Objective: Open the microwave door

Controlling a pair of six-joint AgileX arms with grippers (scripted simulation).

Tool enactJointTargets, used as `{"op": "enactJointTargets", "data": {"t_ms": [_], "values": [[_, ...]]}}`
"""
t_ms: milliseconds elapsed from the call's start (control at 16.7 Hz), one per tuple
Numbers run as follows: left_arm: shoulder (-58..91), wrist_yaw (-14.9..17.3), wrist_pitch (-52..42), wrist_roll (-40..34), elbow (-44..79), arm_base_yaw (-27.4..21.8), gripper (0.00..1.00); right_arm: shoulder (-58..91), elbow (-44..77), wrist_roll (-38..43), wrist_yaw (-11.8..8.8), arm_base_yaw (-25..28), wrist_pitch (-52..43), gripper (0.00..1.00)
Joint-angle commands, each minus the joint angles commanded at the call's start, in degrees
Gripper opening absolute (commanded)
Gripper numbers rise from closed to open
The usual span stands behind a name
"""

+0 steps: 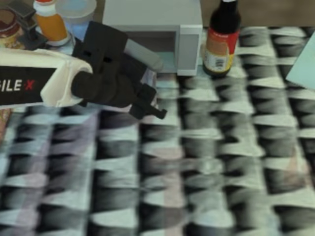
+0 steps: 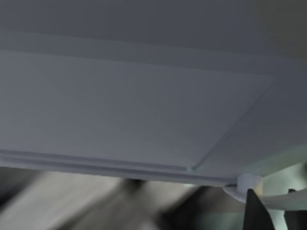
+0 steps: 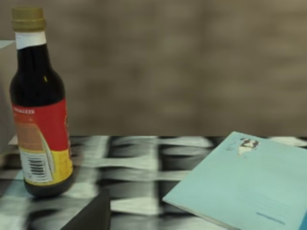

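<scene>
Microwave [image 1: 162, 19] placement is at the table's [image 1: 221, 162] far edge, a little left of centre, and its pale cavity is seen exposed at the front, with the control strip [image 1: 189, 49] standing at the cavity's right. Going from the left, an orange-lidded jar [image 1: 49, 19] and a pale tub [image 1: 76, 10] are found at the far left corner, close to the microwave's left side. Next comes the left gripper [image 1: 147, 105], which is held just in front of the microwave's left front corner; its fingers appear parted. The microwave door [image 1: 142, 54] is seen as a narrow grey slab swung outward on its left edge, its long axis running from the cavity's left side across the cavity's front, rightward and a little nearer, so that it lies directly beside the claw; in the left wrist view only its flat grey panel is shown, filling the picture from very near. Any further swing is judged to turn on pushing this panel leftward, toward the jar and tub, which stand in its path. To the right of the microwave a dark sauce bottle [image 1: 222, 39] is set just beside it, and a light blue book [image 3: 244, 182] lies at the table's right edge. The right gripper is not seen from above.
</scene>
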Motion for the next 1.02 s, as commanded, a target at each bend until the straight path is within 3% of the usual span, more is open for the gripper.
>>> {"op": "enactJointTargets", "data": {"t_ms": [720, 1020], "values": [[0.0, 0.0, 0.0, 0.0, 0.0, 0.0, 0.00, 0.0, 0.0, 0.0, 0.0, 0.0, 0.0, 1.00], [-0.4, 1.6, -0.3, 1.6, -0.5, 0.5, 0.00, 0.0, 0.0, 0.0, 0.0, 0.0, 0.0, 1.00]]}}
